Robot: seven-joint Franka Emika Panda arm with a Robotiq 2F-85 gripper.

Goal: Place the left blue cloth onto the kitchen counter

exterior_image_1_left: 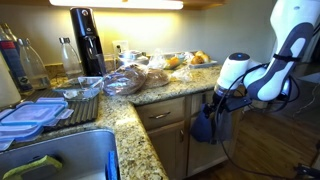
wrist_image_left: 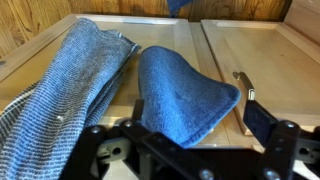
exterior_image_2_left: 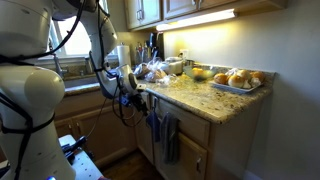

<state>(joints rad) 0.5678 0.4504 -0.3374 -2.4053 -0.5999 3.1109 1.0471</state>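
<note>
The left blue cloth [wrist_image_left: 180, 95] is royal blue and hangs on the front of a light wooden cabinet door below the kitchen counter [exterior_image_1_left: 150, 97]. It shows in both exterior views [exterior_image_1_left: 204, 126] [exterior_image_2_left: 153, 124]. A duller grey-blue towel [wrist_image_left: 70, 95] hangs beside it. My gripper [wrist_image_left: 190, 138] is open at the cabinet front, with the upper part of the blue cloth between its spread fingers; the right finger pad stands clear of the cloth. In both exterior views the gripper [exterior_image_1_left: 213, 100] [exterior_image_2_left: 136, 96] sits just under the counter's edge [exterior_image_2_left: 200, 97].
The counter holds bagged bread [exterior_image_1_left: 128, 80], a tray of rolls [exterior_image_2_left: 236, 79], a black soda maker [exterior_image_1_left: 87, 40], bottles and plastic lids [exterior_image_1_left: 30, 115]. A sink [exterior_image_1_left: 60, 160] lies at one end. A metal door handle [wrist_image_left: 240, 90] is right of the cloth.
</note>
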